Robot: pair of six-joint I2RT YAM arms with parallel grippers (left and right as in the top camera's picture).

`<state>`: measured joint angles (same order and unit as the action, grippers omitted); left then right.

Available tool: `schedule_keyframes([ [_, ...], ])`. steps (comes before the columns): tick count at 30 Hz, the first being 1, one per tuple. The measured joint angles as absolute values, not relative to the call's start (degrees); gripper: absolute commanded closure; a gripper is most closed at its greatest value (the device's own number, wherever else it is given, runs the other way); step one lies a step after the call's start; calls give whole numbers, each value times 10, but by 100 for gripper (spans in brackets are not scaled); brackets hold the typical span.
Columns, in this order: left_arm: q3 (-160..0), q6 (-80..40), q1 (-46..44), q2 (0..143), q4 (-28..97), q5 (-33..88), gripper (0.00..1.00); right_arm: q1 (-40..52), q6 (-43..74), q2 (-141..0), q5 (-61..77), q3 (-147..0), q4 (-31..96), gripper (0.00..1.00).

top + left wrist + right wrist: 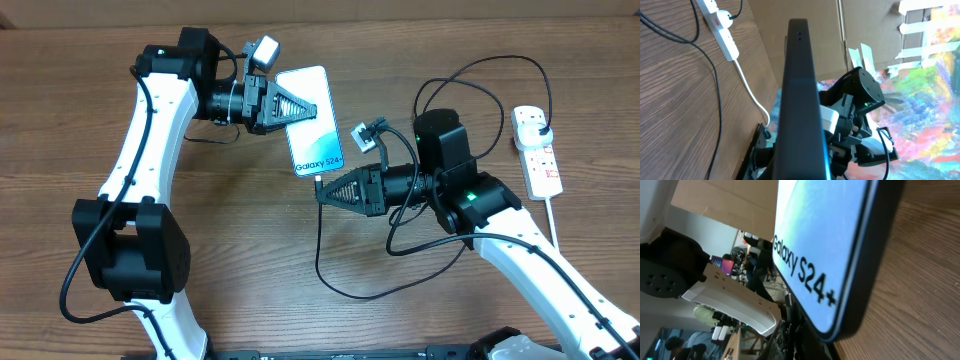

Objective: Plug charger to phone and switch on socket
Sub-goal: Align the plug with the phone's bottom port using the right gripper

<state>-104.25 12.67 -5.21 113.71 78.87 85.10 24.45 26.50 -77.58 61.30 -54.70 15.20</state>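
Observation:
The phone [312,118] has a light screen reading "Galaxy S24+". It is held off the table, tilted. My left gripper [288,106] is shut on its left edge. In the left wrist view the phone [801,95] shows edge-on and dark. My right gripper [325,191] sits right at the phone's lower end, shut on the tip of the black charger cable [319,240]. In the right wrist view the phone [820,235] fills the middle of the frame and my right gripper [810,337] is dark below it; the connector is hidden. The white socket [537,150] lies at the far right with the white plug [540,124] in it.
The charger cable loops over the table in front of the right arm and behind it toward the socket. The socket's thick white cord [553,220] runs toward the front right. In the left wrist view the socket [722,27] and a black cable [716,100] lie on the wood.

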Motion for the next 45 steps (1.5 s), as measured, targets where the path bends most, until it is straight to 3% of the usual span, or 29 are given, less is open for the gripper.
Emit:
schedule_keyframes([
  [13,-1042,126,-49,1137,787,868,96,208,257,-776,632,-547,153,96],
  [45,-1042,102,-63,1137,739,872,96,226,255,-776,644,-547,155,96],
])
